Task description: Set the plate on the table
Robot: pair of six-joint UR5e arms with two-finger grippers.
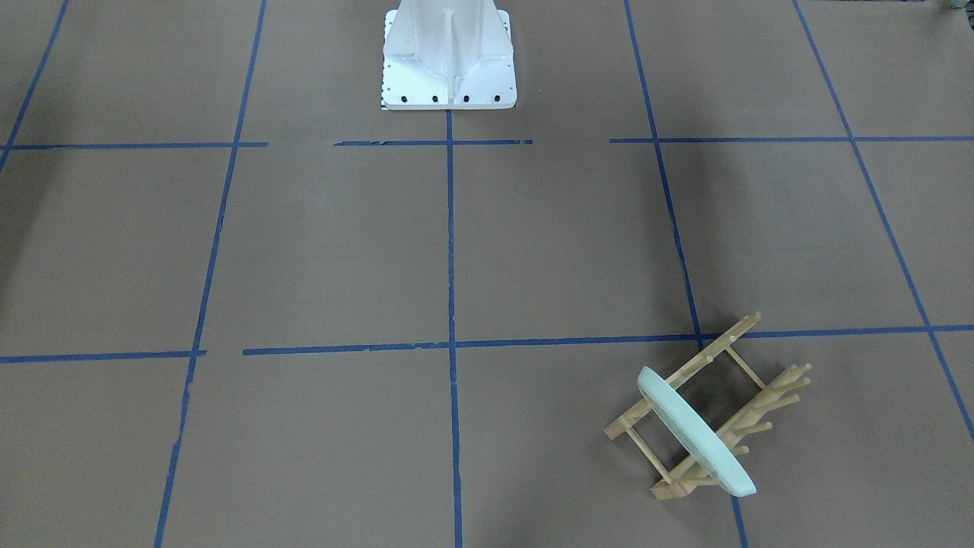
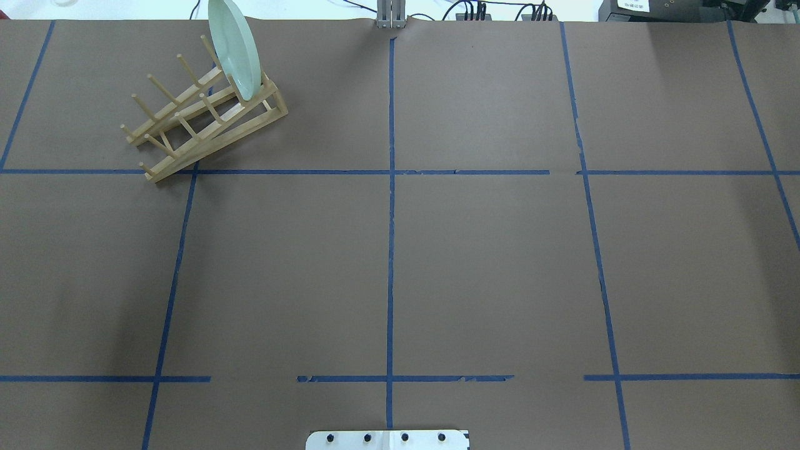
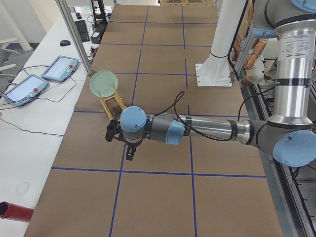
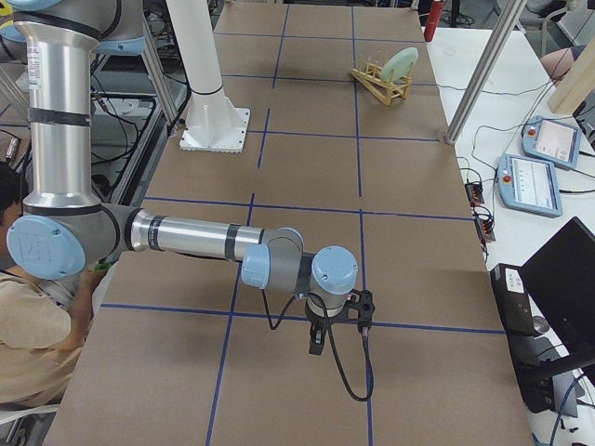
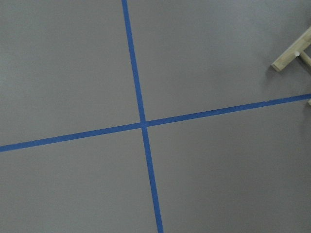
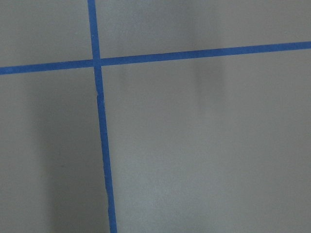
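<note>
The pale mint-green plate [image 1: 696,430] stands on edge in the light wooden peg rack [image 1: 768,396] on the brown table [image 1: 327,243]. In the overhead view the plate [image 2: 234,47] and rack [image 2: 206,125] are at the far left of the table [image 2: 487,262]. No gripper shows in the overhead or front views. The left gripper [image 3: 129,157] hangs over the table a short way in front of the rack [image 3: 112,103] and plate [image 3: 103,84]; I cannot tell if it is open. The right gripper [image 4: 316,348] hangs far from the plate [image 4: 402,63]; its state is unclear. The left wrist view shows a rack corner [image 5: 291,56].
The white post stands at the table's robot side, also seen in the overhead view [image 2: 387,439]. Teach pendants [image 3: 59,66] lie on the white bench beside the table, with a red cylinder [image 3: 15,211] nearby. A person [image 4: 28,353] sits by the right arm.
</note>
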